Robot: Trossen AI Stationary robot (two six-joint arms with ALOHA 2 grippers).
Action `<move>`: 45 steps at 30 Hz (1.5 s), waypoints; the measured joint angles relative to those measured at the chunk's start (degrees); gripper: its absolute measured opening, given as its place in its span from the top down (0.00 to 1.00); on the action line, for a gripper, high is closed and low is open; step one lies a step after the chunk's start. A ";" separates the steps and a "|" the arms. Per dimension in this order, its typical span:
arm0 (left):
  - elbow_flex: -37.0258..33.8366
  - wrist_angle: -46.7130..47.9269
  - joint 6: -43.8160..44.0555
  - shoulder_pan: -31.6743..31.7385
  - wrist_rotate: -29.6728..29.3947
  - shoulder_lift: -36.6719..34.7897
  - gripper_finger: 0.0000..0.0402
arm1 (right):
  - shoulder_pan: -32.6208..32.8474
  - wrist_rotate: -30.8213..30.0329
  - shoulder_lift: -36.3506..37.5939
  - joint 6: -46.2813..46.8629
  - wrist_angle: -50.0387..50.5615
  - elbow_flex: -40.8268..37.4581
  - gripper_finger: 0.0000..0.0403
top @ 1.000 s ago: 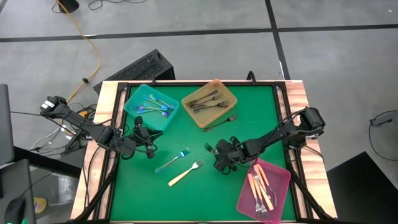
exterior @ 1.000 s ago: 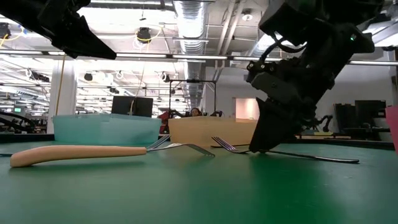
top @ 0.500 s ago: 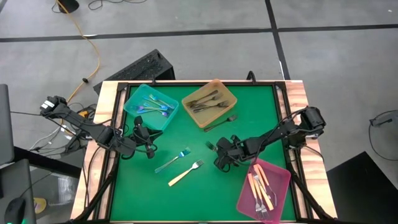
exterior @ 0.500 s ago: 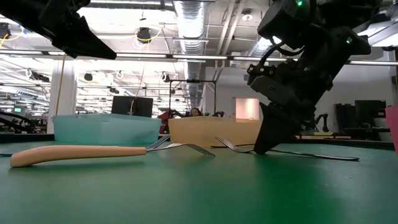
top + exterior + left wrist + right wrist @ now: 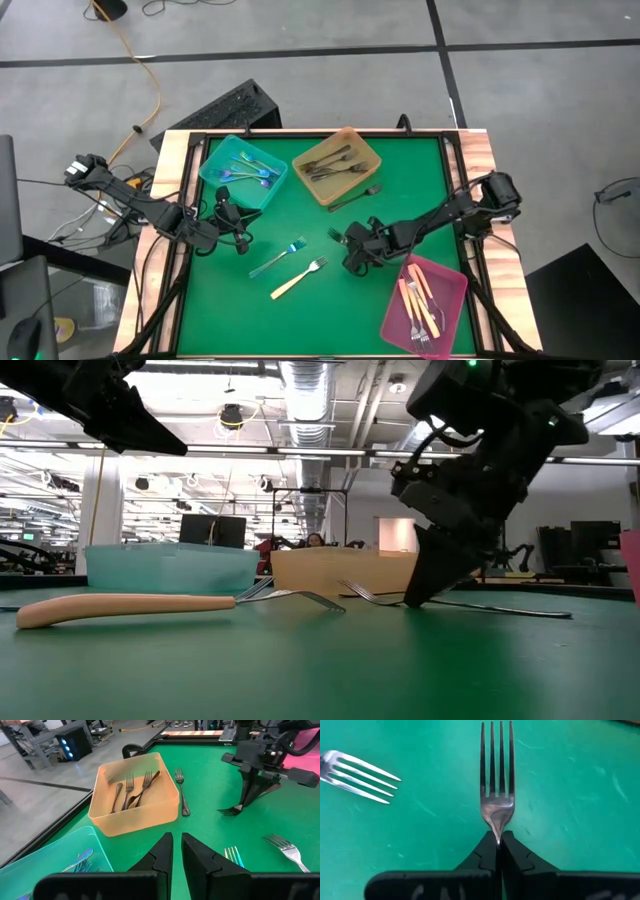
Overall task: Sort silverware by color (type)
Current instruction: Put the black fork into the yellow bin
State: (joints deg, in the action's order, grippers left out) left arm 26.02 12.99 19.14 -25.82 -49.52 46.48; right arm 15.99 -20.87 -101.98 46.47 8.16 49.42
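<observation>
A dark grey fork [image 5: 334, 236] lies mid-table with its tines toward the left. My right gripper [image 5: 350, 252] is shut on it; the low view shows that gripper [image 5: 412, 598] down at the mat. A cream-handled fork [image 5: 297, 279] and an iridescent blue fork [image 5: 281, 258] lie flat on the mat left of it. Another dark fork [image 5: 356, 196] lies beside the amber tray [image 5: 372, 152]. My left gripper [image 5: 176, 851] hovers shut near the teal tray [image 5: 212, 158], holding nothing. My right gripper pinches the dark grey fork's neck [image 5: 498, 831], just behind the tines, between its two fingertips. The fingers slant down from the table's right and lie along the fork. The tines [image 5: 358, 593] stick out past them, and the handle's end [image 5: 560, 613] lies on the mat.
The teal tray holds blue pieces, the amber tray dark ones, and the pink tray [image 5: 455, 283] at the near right cream-handled ones. A raised wooden frame [image 5: 468, 150] borders the green mat. Open mat lies along the near edge.
My right gripper has shut on the dark grey fork's neck, staying at nearly the same spot low over the mat. The fork still lies where it was.
</observation>
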 joint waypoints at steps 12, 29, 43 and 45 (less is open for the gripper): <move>0.00 0.36 -0.02 0.00 0.00 0.00 0.94 | -1.89 1.75 3.85 -9.97 -1.09 4.79 0.93; 0.02 1.62 0.17 0.00 -0.83 0.00 0.94 | -17.56 1.37 12.35 -51.27 -0.02 12.39 0.93; 0.02 3.21 -0.14 0.00 -0.86 0.02 0.94 | -33.71 18.01 11.61 -76.60 -7.22 14.41 0.93; 0.02 3.26 -0.53 0.00 -0.87 0.02 0.94 | -36.10 21.81 11.61 -76.25 -11.23 13.49 0.93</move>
State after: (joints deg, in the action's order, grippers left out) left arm 26.04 16.25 18.61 -25.82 -50.39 46.50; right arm -20.11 0.93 -90.37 -29.78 -3.07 62.90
